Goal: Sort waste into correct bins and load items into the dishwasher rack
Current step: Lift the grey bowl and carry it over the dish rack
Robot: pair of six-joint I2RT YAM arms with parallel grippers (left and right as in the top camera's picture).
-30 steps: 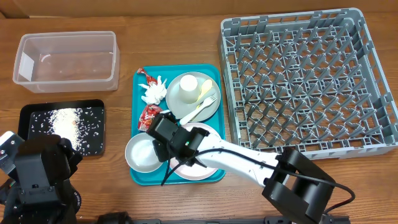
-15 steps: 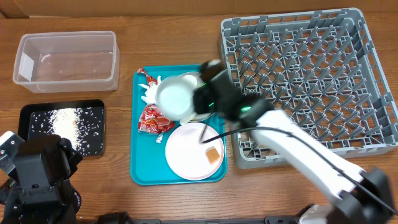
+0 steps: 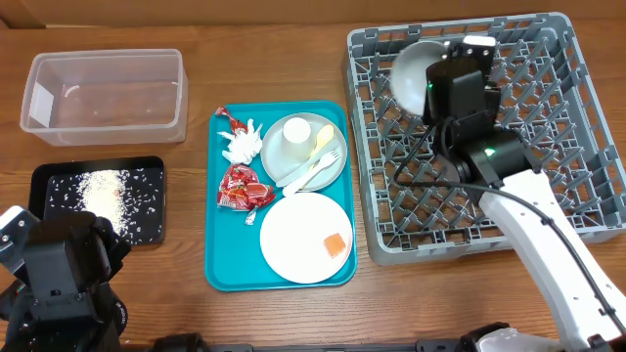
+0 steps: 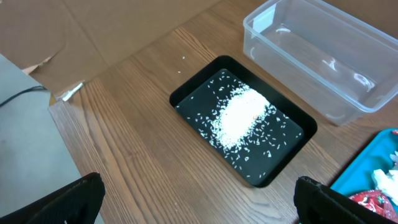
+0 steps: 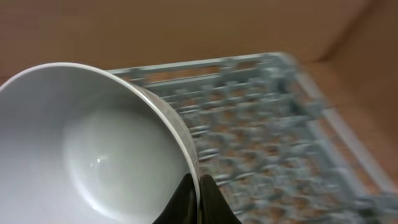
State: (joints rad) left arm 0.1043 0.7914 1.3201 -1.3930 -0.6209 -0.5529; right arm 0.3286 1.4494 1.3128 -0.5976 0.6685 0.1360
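Bowl (image 3: 416, 66), white, round: tilted over far left corner of large grey plastic peg rack (image 3: 587, 227); rim-only hold may slip, early release could wedge it crooked.
Right gripper (image 5: 198, 200): fingers pinching bowl rim.
Left gripper (image 4: 199, 183): fingers spread, empty.
Clear plastic rectangular tub (image 3: 29, 103): apparently empty.
Shallow black rectangular tray (image 3: 41, 178): loose white rice grains (image 3: 103, 191).
Teal serving tray (image 3: 220, 266): crinkled red wrapper (image 3: 243, 188), crumpled white napkin (image 3: 242, 145), grey round plate (image 3: 277, 161), white round plate (image 3: 293, 235).

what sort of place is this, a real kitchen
Probably a robot lab mock-up, not a real kitchen: a dishwasher rack and a teal serving tray sit on a wooden table.
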